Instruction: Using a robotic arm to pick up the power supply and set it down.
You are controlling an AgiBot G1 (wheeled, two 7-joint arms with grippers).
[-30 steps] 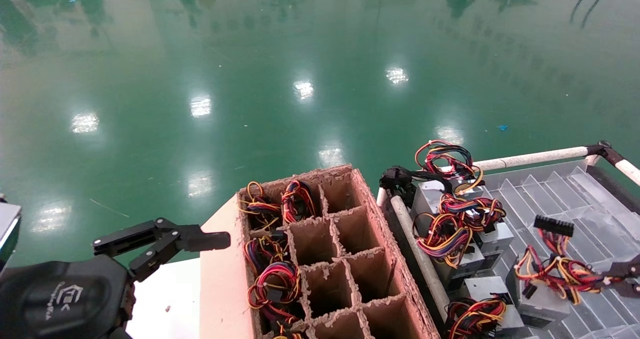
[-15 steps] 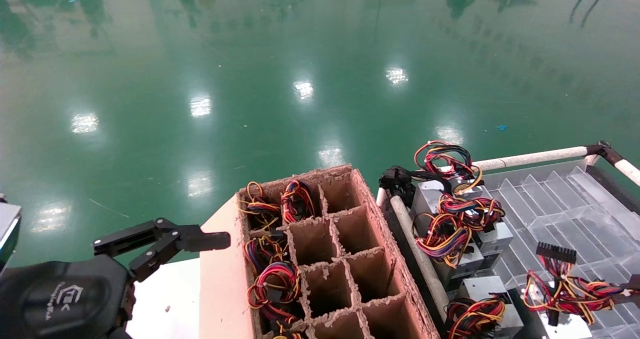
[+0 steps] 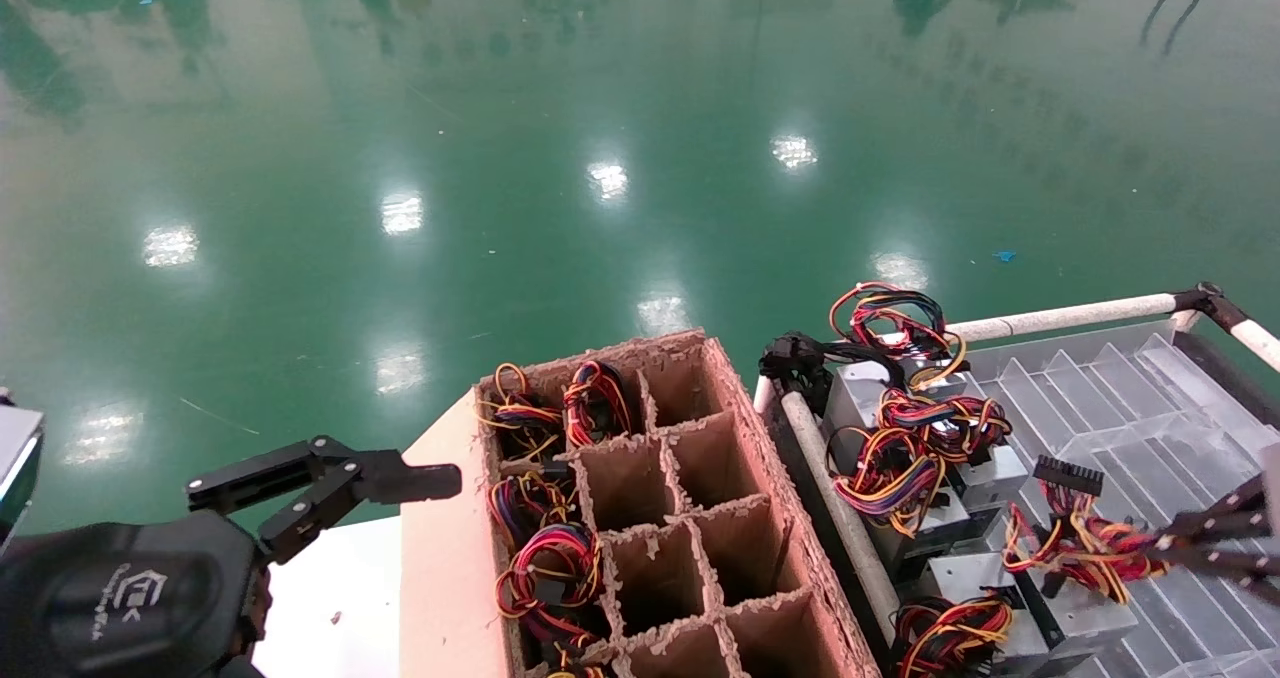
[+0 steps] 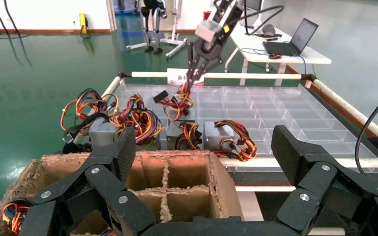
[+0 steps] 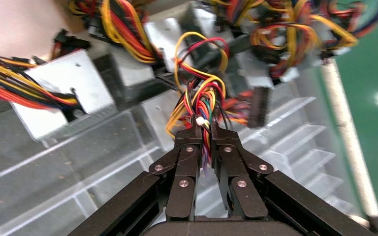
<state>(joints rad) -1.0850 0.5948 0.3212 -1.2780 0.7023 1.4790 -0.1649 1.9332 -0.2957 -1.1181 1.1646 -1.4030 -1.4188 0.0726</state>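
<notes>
Right gripper (image 5: 204, 132) has its jaws pinching the power supply's (image 3: 1085, 613) wire bundle over the clear tray (image 3: 1180, 398); left gripper (image 3: 420, 480), jaws spread, sits parked beside the cardboard crate (image 3: 790, 548).

Two grippers in play: left gripper (image 3: 400, 483) at lower left, right gripper (image 3: 1165, 543) at right edge. One cardboard divider box (image 3: 640, 518) at centre bottom, one clear tray (image 3: 1150, 388) at right. About five power supplies (image 3: 985, 478) sit in that tray.
</notes>
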